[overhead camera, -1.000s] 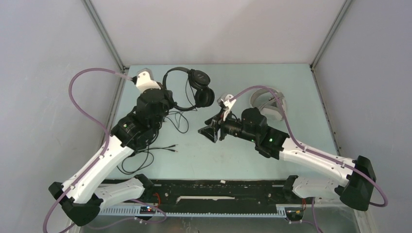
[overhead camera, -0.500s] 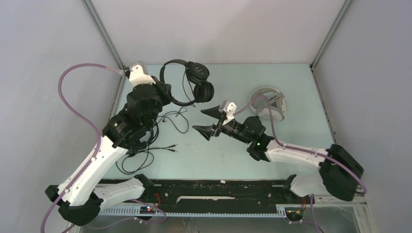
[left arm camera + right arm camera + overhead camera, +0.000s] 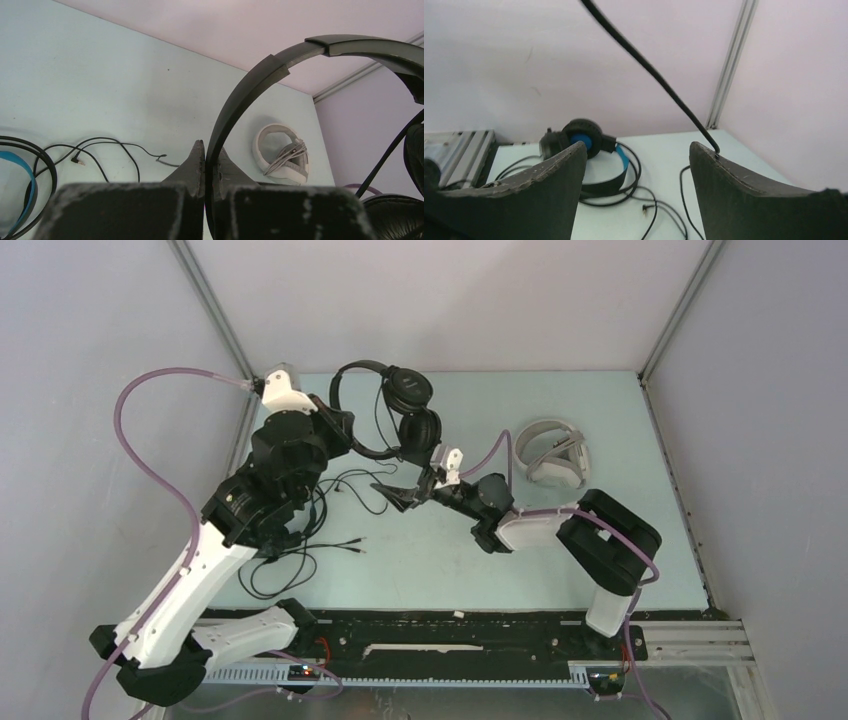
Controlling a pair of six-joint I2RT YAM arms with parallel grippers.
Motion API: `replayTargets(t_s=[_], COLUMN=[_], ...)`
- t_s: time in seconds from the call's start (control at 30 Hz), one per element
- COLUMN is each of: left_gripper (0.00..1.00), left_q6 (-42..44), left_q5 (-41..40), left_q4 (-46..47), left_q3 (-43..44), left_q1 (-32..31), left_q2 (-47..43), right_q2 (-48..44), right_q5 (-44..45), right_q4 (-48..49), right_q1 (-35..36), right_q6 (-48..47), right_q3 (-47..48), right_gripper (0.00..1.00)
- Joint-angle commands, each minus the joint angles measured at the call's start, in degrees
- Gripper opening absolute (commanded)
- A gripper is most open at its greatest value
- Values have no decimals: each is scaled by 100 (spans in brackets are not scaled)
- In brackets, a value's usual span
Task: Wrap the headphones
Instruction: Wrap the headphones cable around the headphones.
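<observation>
On tabletop [image 3: 450, 570]: two, white headset [image 3: 552, 452] far right, blue-lined headset [image 3: 576, 137] by left arm.
Aloft: one slim black headset [image 3: 385, 415], headband clamped in left gripper [image 3: 206, 165].
Right gripper [image 3: 405, 487]: wide, empty.
Change: swung left toward hanging cable [image 3: 649, 70], opened wider.

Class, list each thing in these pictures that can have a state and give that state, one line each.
left gripper, shut on the slim black headset's headband
right gripper, open, holding nothing
slim black headset, lifted off the table, cable hanging unwrapped
white headset, lying on the table, cable gathered on it
blue-lined headset, lying on the table, cable loose
</observation>
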Motion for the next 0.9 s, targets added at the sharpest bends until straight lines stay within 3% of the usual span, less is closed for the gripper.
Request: replayTargets(t_s=[0.0,0.87], left_gripper=[0,0], left_q6=[-61,161], left_q5=[136,-105], left_q4=[209,152], left_q3=[529,628], left_q1=[13,12], left_q2=[-110,-156], right_q2=[247,160], right_q5=[509,1082], right_q4=[687,716], right_q1=[9,28], right_q6=[73,-146], right_q3=[411,-229], right_gripper=[77,72])
